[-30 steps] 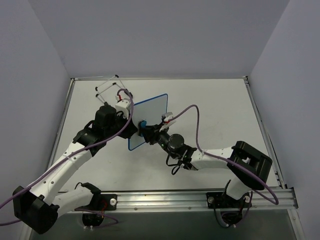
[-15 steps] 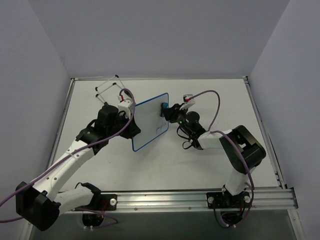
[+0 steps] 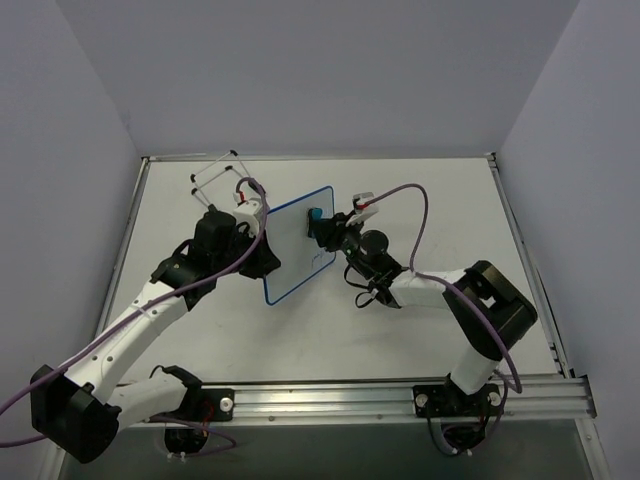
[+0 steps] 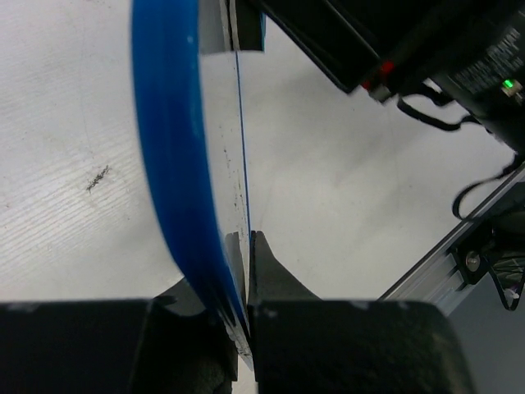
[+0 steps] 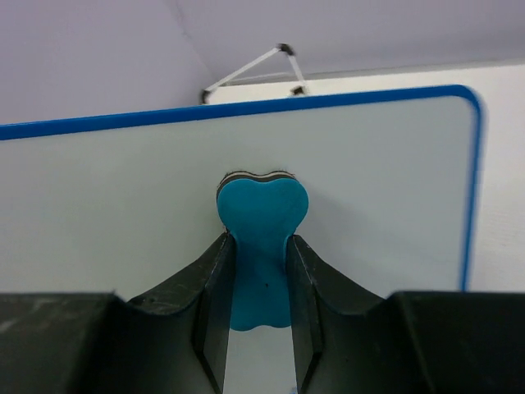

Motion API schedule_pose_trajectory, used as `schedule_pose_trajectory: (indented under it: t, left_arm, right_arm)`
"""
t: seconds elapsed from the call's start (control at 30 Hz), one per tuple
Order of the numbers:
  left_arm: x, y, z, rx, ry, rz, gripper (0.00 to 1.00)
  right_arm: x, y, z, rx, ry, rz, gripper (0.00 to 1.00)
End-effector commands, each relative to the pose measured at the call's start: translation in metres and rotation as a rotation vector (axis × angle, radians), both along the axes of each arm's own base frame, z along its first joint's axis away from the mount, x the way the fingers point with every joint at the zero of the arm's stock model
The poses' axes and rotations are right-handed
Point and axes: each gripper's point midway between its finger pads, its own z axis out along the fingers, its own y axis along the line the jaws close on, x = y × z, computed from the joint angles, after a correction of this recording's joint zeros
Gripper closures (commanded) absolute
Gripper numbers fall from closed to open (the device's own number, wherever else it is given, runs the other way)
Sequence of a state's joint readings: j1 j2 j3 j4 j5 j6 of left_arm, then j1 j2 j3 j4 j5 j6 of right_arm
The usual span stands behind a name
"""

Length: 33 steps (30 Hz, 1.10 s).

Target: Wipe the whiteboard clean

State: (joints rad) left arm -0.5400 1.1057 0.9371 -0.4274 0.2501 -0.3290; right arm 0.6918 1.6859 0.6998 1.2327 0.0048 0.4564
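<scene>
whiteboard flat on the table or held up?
Held up, tilted: left end effector clamps the whiteboard by its blue edge; right wrist view faces it head-on.

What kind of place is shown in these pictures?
Probably a robot laboratory work cell: a white table enclosed by plain walls, and a metal rail at its near edge carrying the left arm and the right arm.

The whiteboard point(image 5: 369, 189) has a smooth, faintly glossy white face and a shiny blue plastic frame. The eraser point(image 5: 262, 213) is matt teal with a layered edge. The left claw point(image 4: 246, 242) and right claw point(image 5: 261, 246) are matt black plastic. The worktop point(image 4: 66, 164) is matt white and finely grained. The rail point(image 3: 330, 398) is brushed metal.
</scene>
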Motion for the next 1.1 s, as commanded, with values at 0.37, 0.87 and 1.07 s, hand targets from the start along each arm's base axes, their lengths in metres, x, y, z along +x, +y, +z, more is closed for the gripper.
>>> schedule_pose_trajectory:
  t: [0.37,0.87,1.07]
  left_arm:
    - [-0.080,-0.036,-0.003,-0.123,0.180,-0.390,0.98]
    - [-0.073,-0.031,0.000,-0.133,0.173,-0.364,0.98]
    - [-0.071,-0.029,-0.001,-0.123,0.167,-0.348,0.98]
  right_arm:
    - [-0.110,0.098,0.053,0.074,-0.140,0.265,0.99]
    - [-0.130,0.073,-0.029,-0.015,-0.014,0.208,1.00]
    - [-0.132,0.060,-0.049,-0.068,0.024,0.154,1.00]
